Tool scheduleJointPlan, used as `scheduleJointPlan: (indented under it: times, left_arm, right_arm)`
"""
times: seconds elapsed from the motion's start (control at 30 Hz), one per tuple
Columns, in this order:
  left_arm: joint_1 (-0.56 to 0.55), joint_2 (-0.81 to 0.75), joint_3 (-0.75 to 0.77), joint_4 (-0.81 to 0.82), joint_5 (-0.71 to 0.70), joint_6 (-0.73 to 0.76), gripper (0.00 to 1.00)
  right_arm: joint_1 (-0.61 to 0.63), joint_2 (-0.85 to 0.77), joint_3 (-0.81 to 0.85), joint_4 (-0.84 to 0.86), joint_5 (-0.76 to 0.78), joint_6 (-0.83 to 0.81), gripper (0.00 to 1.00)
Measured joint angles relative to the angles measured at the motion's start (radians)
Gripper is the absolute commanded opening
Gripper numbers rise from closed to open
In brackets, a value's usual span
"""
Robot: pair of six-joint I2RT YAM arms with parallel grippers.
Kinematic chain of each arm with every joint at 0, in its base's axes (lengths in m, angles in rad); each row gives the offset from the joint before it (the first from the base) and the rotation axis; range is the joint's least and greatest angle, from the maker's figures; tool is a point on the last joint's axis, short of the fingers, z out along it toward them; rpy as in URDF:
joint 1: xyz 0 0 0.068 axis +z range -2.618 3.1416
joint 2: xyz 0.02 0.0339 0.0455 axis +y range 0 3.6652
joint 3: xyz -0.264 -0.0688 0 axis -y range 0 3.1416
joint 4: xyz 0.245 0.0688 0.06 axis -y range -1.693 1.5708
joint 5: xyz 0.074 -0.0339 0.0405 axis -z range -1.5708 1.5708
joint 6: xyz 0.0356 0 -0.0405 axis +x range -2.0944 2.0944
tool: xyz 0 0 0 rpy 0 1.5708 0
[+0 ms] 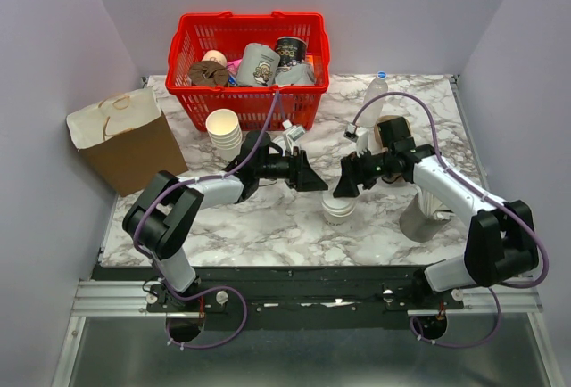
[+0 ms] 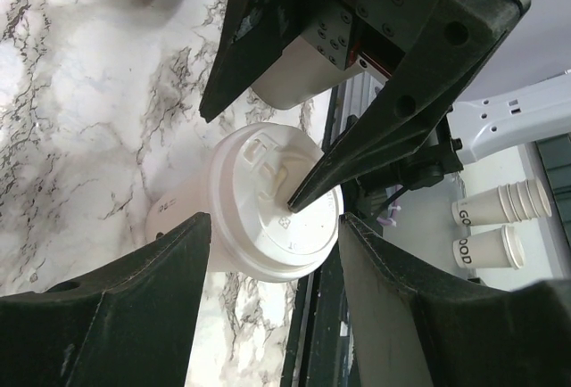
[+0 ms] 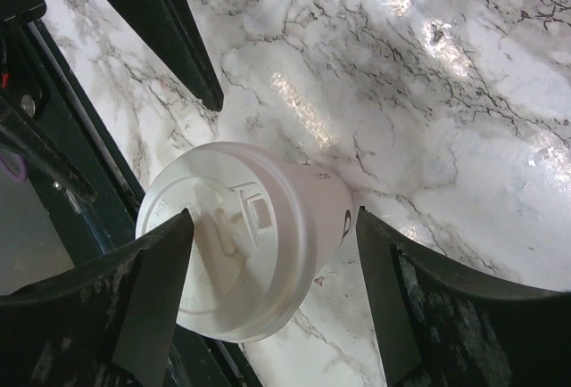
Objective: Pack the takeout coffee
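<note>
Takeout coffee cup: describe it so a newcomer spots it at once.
On the marble table, in front of the red basket, look under the right gripper. The takeout coffee cup stands alone with a white lid, unlike the lidless stack of cups beside the basket.

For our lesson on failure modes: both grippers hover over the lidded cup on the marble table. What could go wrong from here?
1. The part-open left gripper and right gripper both crowd the same takeout coffee; their fingers could clash.
2. A hard squeeze might crush the paper wall or pop the lid.
3. The red basket is crowded with mugs, so the cup may tip when set in.
</note>
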Motion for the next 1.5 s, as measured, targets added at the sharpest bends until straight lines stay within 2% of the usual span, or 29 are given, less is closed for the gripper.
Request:
scheduleJointPlan:
  times: [0.53, 1.27, 1.5]
  left_arm:
    - [0.006, 0.000, 0.000, -0.016, 0.000, 0.014, 0.68]
    - [0.007, -0.002, -0.002, -0.053, 0.006, 0.018, 0.67]
    - [0.012, -0.088, -0.076, -0.101, 0.024, 0.016, 0.62]
  right_arm:
    - [-0.006, -0.040, 0.000, -0.069, 0.005, -0.066, 0.87]
    - [-0.019, -0.073, 0.000, -0.140, 0.035, -0.114, 0.86]
    - [-0.024, -0.074, 0.000, -0.154, 0.034, -0.116, 0.86]
